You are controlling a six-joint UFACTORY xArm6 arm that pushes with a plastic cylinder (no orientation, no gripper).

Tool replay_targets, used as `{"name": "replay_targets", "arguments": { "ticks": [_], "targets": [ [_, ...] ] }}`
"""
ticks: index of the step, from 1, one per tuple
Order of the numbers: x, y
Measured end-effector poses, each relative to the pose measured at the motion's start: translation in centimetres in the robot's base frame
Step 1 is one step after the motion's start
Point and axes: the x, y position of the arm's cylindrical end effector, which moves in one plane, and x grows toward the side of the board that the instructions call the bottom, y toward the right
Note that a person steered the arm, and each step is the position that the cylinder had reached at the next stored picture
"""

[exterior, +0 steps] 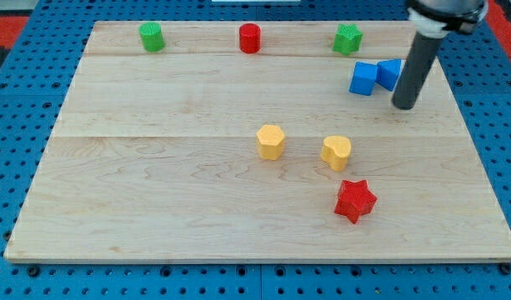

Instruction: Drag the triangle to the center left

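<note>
A blue triangle block (390, 73) lies near the view's top right on the wooden board (155, 167), touching a blue cube-like block (363, 79) on its left. My tip (404, 106) is just below and to the right of the blue triangle, close to it; I cannot tell whether it touches. The rod partly hides the triangle's right side.
A green cylinder (152, 37), a red cylinder (250, 38) and a green star-like block (348, 39) line the board's top edge. Two yellow blocks (271, 142) (336, 152) sit mid-board. A red star (355, 201) lies below them.
</note>
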Motion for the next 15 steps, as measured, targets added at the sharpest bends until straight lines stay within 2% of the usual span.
{"name": "replay_targets", "arguments": {
  "ticks": [3, 4, 5, 6, 7, 9, 11, 12, 13, 15],
  "targets": [
    [-4.0, 3.5],
    [-2.9, -2.0],
    [-3.5, -4.1],
    [-3.8, 2.6],
    [-7.2, 4.0],
    [-4.3, -9.0],
    [-6.5, -4.3],
    [-9.4, -4.3],
    [-9.3, -9.2],
    [-5.8, -19.8]
  ]
}}
